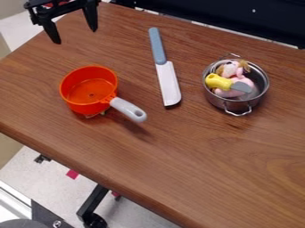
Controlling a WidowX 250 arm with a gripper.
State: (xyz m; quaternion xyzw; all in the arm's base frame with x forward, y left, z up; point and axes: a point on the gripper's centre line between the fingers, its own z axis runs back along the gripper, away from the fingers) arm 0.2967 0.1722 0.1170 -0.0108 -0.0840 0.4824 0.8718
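Gripper open above table's upper-left corner

The gripper [76, 36] holds nothing, its two fingers spread wide apart. Nearest to it is the orange pan [89, 91], upright on the wooden table [196, 151], its grey handle pointing to the lower right. Something small, mostly hidden, pokes out beneath the pan. To the pan's right lies the knife [168, 83], blade toward the viewer. Further right, the metal pot [238, 106] holds a pink toy [226, 92] and a yellow-handled tool [218, 82].

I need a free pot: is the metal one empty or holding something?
Not empty: the metal pot has a pink toy and a yellow-handled tool inside.
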